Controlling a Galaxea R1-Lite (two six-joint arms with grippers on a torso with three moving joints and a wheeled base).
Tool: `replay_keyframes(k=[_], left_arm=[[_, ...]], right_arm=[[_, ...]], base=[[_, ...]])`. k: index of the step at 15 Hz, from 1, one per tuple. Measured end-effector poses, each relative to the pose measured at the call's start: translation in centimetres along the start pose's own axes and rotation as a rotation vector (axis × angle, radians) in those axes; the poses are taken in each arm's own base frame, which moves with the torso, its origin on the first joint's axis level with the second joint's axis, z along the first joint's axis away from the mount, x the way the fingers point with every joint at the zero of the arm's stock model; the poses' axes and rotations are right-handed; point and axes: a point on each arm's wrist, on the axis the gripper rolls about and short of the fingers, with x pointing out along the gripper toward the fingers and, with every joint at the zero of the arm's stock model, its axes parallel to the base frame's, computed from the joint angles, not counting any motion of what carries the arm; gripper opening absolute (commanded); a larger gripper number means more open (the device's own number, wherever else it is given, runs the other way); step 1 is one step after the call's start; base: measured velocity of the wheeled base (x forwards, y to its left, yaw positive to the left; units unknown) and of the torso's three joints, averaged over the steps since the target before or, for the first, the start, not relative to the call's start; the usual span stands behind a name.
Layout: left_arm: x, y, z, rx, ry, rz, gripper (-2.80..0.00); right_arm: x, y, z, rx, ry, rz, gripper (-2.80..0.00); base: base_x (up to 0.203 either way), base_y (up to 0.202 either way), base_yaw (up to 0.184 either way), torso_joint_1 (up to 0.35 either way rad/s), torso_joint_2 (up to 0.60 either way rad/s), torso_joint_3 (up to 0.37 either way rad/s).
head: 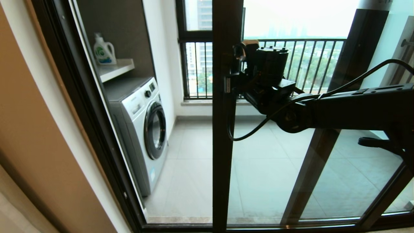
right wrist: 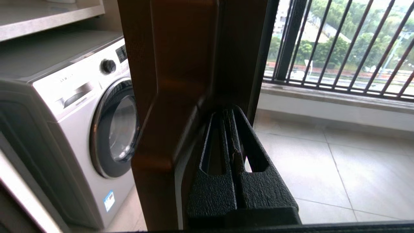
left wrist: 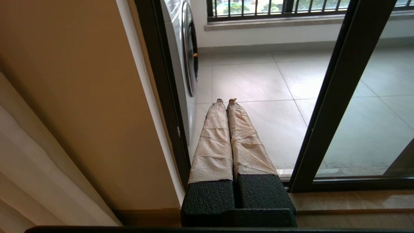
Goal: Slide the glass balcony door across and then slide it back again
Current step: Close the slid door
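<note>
The glass balcony door (head: pixel 223 145) stands partly slid across, its dark brown upright near the middle of the head view and its glass to the right. The doorway to the left of that upright is open. My right gripper (head: pixel 231 83) is at the upright at handle height. In the right wrist view its black fingers (right wrist: pixel 226 111) are shut together and tucked between the bar handle (right wrist: pixel 152 129) and the door frame (right wrist: pixel 190 48), with nothing held between them. My left gripper (left wrist: pixel 226 101), with tape-wrapped fingers, is shut and empty, low by the left jamb and apart from the door upright (left wrist: pixel 333 97).
A white washing machine (head: pixel 142 129) stands just inside the balcony at the left, under a shelf (head: pixel 116 69) with a detergent bottle (head: pixel 104 51). The fixed door jamb (head: pixel 81 97) bounds the opening on the left. A second dark-framed panel's upright (head: pixel 323 155) shows behind the glass. A railed window (head: pixel 310 61) closes the far side.
</note>
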Motion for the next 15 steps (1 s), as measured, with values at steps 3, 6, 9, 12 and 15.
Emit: replay_keyframes(k=[3, 6, 9, 12, 15], left_arm=[[0.0, 0.0, 0.0, 0.000, 0.000, 0.000, -2.80], [0.0, 0.0, 0.0, 0.000, 0.000, 0.000, -2.80], [0.0, 0.0, 0.0, 0.000, 0.000, 0.000, -2.80], [0.0, 0.0, 0.0, -0.001, 0.000, -0.001, -2.80], [0.0, 0.0, 0.0, 0.000, 0.000, 0.000, -2.80]], right_arm=[[-1.0, -0.4, -0.2, -0.007, 0.029, 0.000, -2.80], [-3.0, -1.3, 0.5, -0.015, 0.049, -0.002, -2.80], [-6.4, -3.2, 2.1, -0.021, 0.059, -0.021, -2.80], [-12.5, -5.8, 4.1, -0.045, 0.060, -0.073, -2.80], [-19.4, -9.5, 6.4, -0.096, 0.010, -0.177, -2.80]], base=[[0.000, 0.000, 0.000, 0.000, 0.00, 0.000], [0.000, 0.000, 0.000, 0.000, 0.00, 0.000], [0.000, 0.000, 0.000, 0.000, 0.00, 0.000], [0.000, 0.000, 0.000, 0.000, 0.00, 0.000], [0.000, 0.000, 0.000, 0.000, 0.00, 0.000]])
